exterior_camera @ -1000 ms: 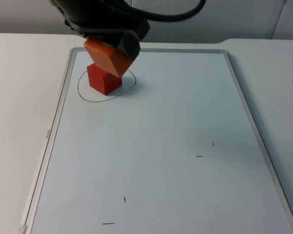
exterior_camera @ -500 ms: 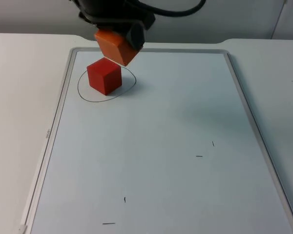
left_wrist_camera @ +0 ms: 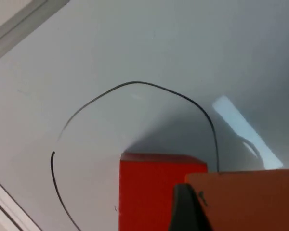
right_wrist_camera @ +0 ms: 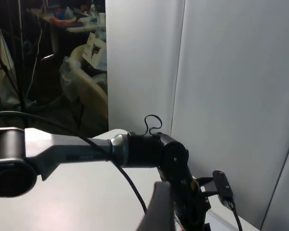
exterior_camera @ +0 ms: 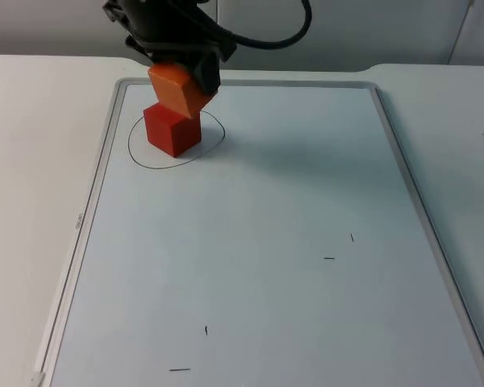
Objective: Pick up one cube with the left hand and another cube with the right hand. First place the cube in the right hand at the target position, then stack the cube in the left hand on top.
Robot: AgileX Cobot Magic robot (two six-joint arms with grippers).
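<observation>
1. Since half a second ago the left gripper (exterior_camera: 180, 74) has swung back toward nine o'clock and lower, so the orange cube (exterior_camera: 180, 89) it pinches now overlaps the red cube's upper edge in the top view instead of hanging off toward one o'clock.
2. Resting on the whiteboard (exterior_camera: 250, 242), the red cube (exterior_camera: 172, 129) sits inside the pen-drawn circle (exterior_camera: 218, 133), at about eleven o'clock on the board.
3. In the left wrist view the orange cube (left_wrist_camera: 250, 199) covers one side of the red cube (left_wrist_camera: 151, 190), so the two are not yet squared up.
4. To stack well, I judge the orange cube, held tilted, needs levelling and centring over the red one before a slow, straight descent and a gentle release.
5. Entering from the far left, the left arm reaches steeply down over the circle. The right arm waits away from the board; I cannot tell how the right gripper (right_wrist_camera: 161, 211) stands.
</observation>
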